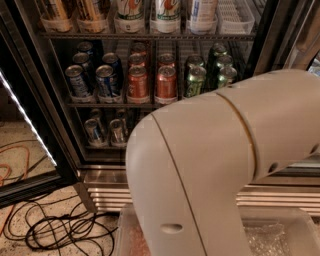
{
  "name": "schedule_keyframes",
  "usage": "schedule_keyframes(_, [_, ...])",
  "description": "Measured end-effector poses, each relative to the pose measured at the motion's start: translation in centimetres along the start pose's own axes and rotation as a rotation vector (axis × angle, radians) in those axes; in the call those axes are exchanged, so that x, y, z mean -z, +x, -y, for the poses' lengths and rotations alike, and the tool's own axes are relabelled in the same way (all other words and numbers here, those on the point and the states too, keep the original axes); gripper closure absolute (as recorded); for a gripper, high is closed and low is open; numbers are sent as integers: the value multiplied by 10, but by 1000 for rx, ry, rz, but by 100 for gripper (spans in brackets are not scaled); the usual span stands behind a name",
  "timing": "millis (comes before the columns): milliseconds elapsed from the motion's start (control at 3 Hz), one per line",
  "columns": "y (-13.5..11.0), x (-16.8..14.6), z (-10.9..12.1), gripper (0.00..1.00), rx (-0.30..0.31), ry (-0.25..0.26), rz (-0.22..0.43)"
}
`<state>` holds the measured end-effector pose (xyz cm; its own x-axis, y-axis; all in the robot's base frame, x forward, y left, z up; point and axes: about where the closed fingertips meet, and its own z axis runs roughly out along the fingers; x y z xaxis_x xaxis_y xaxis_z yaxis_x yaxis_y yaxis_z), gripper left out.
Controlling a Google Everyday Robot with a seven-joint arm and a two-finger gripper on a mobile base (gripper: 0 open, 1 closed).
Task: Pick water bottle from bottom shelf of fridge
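The fridge (280, 30) stands open with a dark interior and wire racks. The bottom shelf (102, 146) shows only at its left part, where four silver-blue cans (93, 132) stand. The water bottle is hidden or out of view. My big white arm (220, 165) fills the lower right and covers most of the bottom shelf. My gripper is not in view.
The middle rack holds blue (80, 80), orange (137, 82) and green cans (196, 80). Tall bottles (167, 12) stand on the rack above. The open glass door (25, 125) is at the left. Black and orange cables (55, 230) lie on the floor. The steel base grille (105, 192) is below.
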<state>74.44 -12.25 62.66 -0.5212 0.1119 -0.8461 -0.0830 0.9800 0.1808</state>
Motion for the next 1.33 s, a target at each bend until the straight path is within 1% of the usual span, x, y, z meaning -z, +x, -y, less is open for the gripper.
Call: schedule_keyframes(1333, [-1, 2, 0, 100, 0, 6, 2])
